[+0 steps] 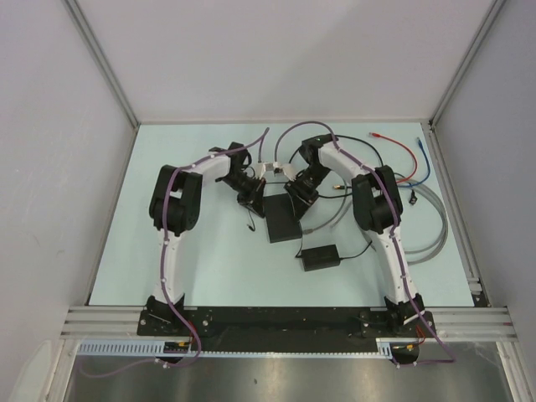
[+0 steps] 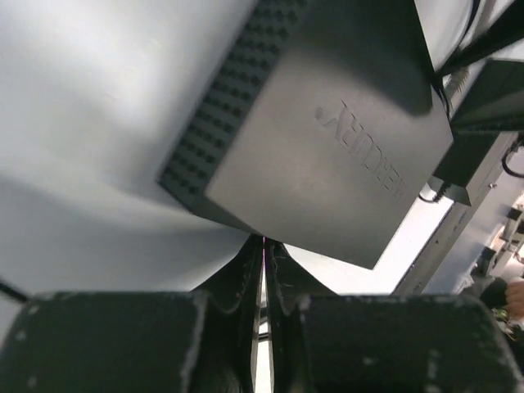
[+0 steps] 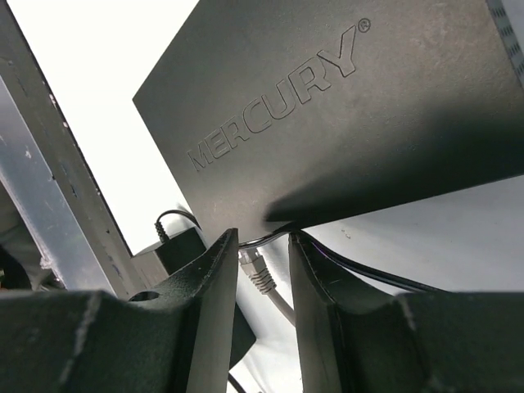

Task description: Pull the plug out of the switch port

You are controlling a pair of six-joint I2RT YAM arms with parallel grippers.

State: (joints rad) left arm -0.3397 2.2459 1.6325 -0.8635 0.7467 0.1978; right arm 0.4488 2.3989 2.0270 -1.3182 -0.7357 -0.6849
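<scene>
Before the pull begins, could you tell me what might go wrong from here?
A black cable crosses the open right gripper beside the grey plug, so closing may pinch both. The left gripper, shut, sits at a corner of the switch without visibly pinning it; it could slide.

My left arm (image 1: 173, 201), right arm (image 1: 377, 201): bent at elbows, both reach in to middle, tips near each other. Left gripper (image 2: 263, 243): fingers squeezed nearly together, thin slit only. Right gripper (image 3: 264, 239): fingers apart, clear gap.
</scene>
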